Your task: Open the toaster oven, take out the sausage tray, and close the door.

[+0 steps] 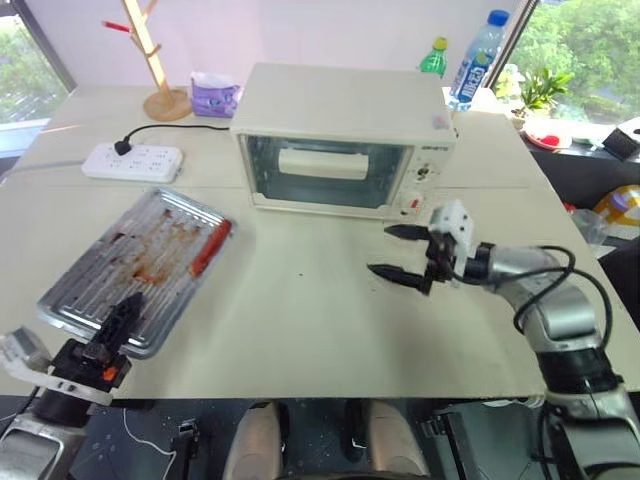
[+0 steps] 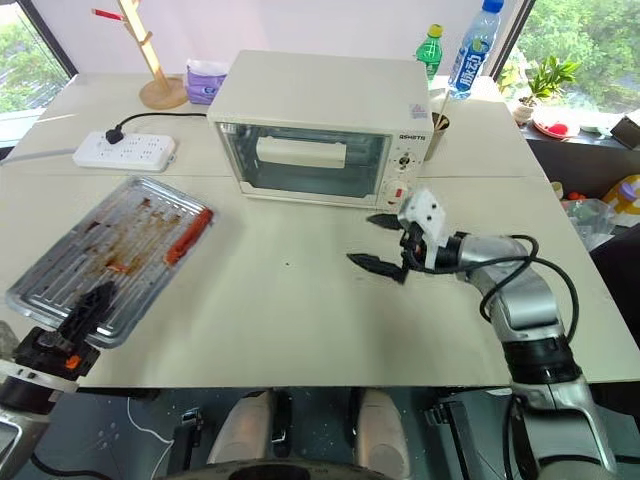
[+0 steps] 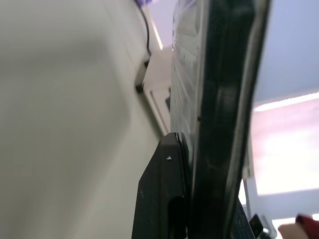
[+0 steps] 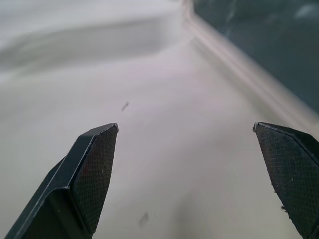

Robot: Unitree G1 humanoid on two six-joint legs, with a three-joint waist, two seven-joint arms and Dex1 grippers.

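Left eye view: the toaster oven (image 1: 345, 135) stands at the back of the cream worktop (image 1: 300, 310) with its door (image 1: 330, 168) shut. Around it are a white power strip (image 1: 132, 160), a wooden rack (image 1: 160, 70), a purple packet (image 1: 215, 95) and two bottles (image 1: 475, 55). The sausage tray (image 1: 140, 265) is held up above the worktop at the left, one reddish sausage (image 1: 210, 247) along its right edge. The left hand (image 1: 118, 318) is clamped shut on the tray's near rim, and the tray's edge blocks part of the left wrist view. The right hand (image 1: 400, 252) hangs spread wide and empty just in front of the oven's knob panel. Nothing lies between it and the oven.
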